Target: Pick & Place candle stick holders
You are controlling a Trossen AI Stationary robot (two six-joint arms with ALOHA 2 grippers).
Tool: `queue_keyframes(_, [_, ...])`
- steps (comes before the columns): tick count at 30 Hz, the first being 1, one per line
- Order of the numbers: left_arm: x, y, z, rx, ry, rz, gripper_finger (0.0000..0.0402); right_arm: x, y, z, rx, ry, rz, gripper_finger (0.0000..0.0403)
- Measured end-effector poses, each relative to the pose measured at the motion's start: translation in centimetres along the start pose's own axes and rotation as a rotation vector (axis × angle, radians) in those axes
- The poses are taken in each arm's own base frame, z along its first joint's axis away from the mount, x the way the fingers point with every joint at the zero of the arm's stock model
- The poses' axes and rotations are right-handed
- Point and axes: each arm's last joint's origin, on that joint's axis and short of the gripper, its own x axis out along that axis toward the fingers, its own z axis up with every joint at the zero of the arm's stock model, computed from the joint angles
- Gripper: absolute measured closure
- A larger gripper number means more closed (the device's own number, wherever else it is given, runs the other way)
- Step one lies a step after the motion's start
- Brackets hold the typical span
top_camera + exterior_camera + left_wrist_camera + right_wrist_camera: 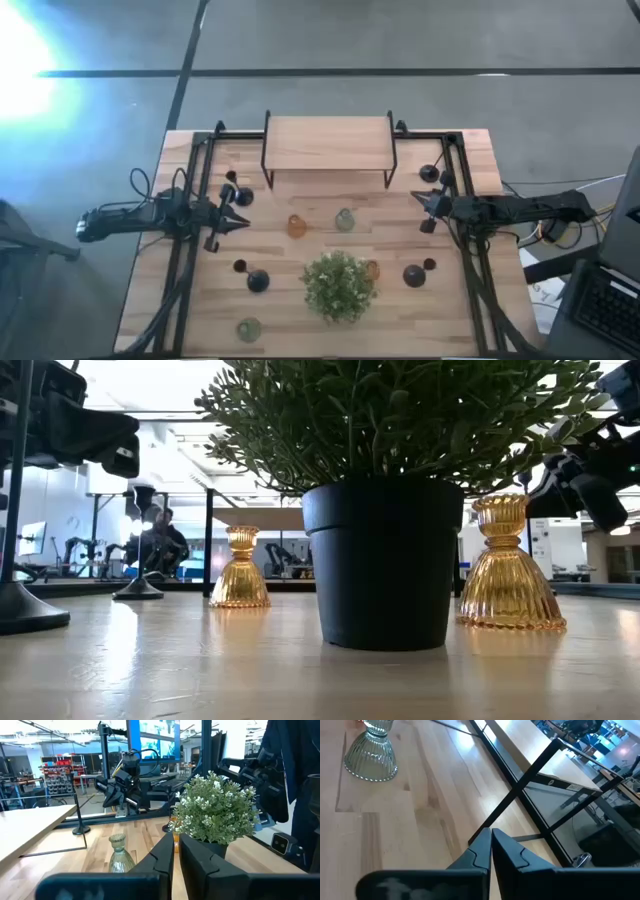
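A: Waiting to start? Left gripper (243, 222) and right gripper (418, 200) both hang pinched together, empty.

B: Yes (nothing lifted). Amber holder (297, 226) stands just beyond the left gripper's tips; that one must spread, descend, then clamp.

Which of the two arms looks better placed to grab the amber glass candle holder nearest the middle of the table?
Probably the left. Its tool hovers empty beside the amber holder, while the right tool sits farther away, beyond the green glass holder.
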Motion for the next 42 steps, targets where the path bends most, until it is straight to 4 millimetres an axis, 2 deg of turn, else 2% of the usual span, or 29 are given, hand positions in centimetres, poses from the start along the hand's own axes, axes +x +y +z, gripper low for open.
queue_keyframes(34, [0.00, 0.00, 0.00, 0.000, 0.000, 0.000, 0.0369, 0.00, 0.00, 0.01, -0.008, -0.001, -0.001, 0.0394])
queue_keyframes(42, [0.00, 0.00, 0.00, 0.000, 0.000, 0.000, 0.0369, 0.01, -0.15, 0.26, -0.443, -0.009, -0.042, 0.0394])
